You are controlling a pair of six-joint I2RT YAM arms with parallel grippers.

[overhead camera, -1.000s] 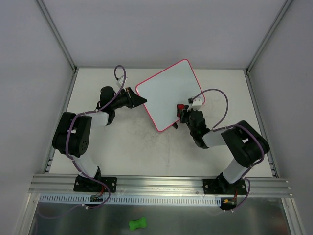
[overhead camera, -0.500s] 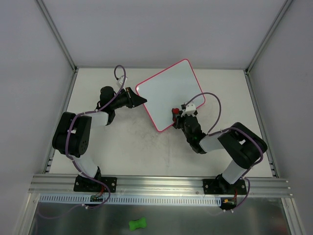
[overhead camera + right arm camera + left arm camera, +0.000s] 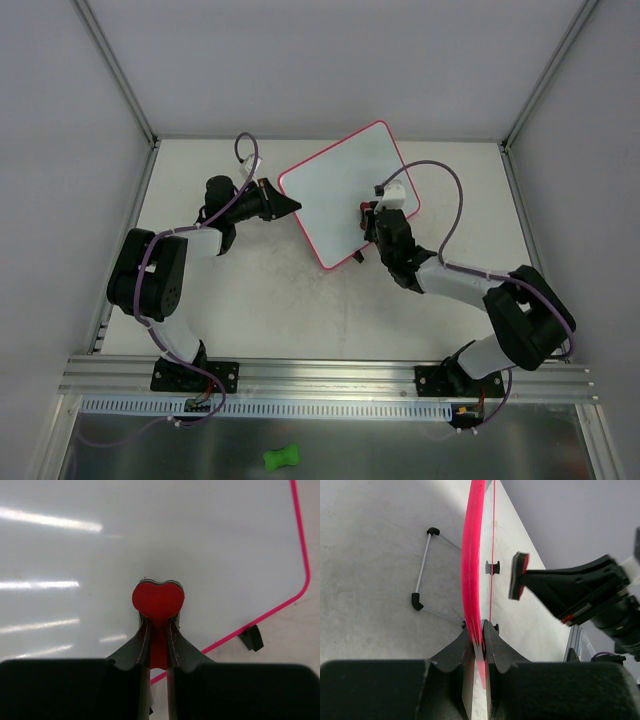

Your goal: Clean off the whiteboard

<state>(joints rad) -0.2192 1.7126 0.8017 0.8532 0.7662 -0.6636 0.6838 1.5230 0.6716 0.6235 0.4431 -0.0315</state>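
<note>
The whiteboard, white with a thin pink-red frame, stands tilted at the back middle of the table. Its face shows no marks in the right wrist view. My left gripper is shut on the board's left edge, seen edge-on as a pink rim in the left wrist view, with the jaws clamped on it. My right gripper is shut on a small red bone-shaped eraser, whose end presses on the board's face near its lower right corner. The eraser also shows in the left wrist view.
A wire stand with black feet props the board from behind. A black clip sits by the board's lower edge. A green bone-shaped object lies on the metal shelf in front of the rail. Grey walls enclose the table.
My right gripper with the eraser has moved up the board's face, away from its lower edge, and the right arm has stretched out. The left gripper and board have stayed put.
</note>
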